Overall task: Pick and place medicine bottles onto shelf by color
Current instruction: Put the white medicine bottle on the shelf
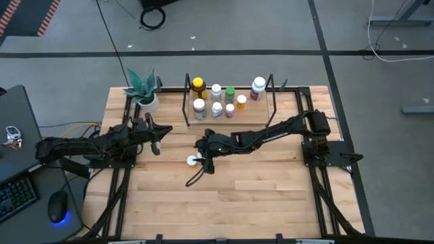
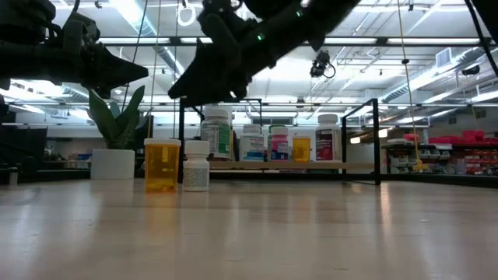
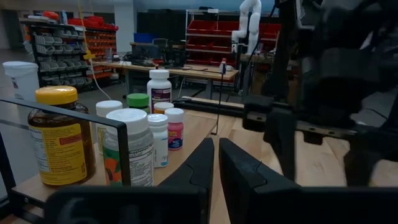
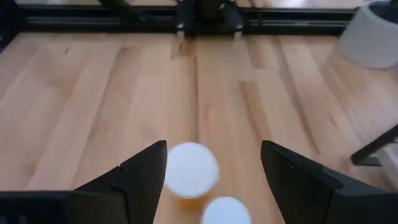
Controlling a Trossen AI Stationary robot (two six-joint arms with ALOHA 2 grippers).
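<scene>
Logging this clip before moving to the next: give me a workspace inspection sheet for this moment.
Surface: light wooden plank table, bare at the front.
Job's things: black wire shelf holding eight bottles; orange bottle and small white bottle on the table.
Clutter: white potted plant.
End effectors: right end effector open over the two loose bottles; left end effector shut, waiting beside the shelf.
Cables: yellow cable off the left edge.
Surroundings: workshop shelving, benches.

Light wooden table (image 1: 258,196) with shelf (image 1: 271,112), plant pot (image 1: 148,102), two loose bottles (image 2: 177,166).
</scene>
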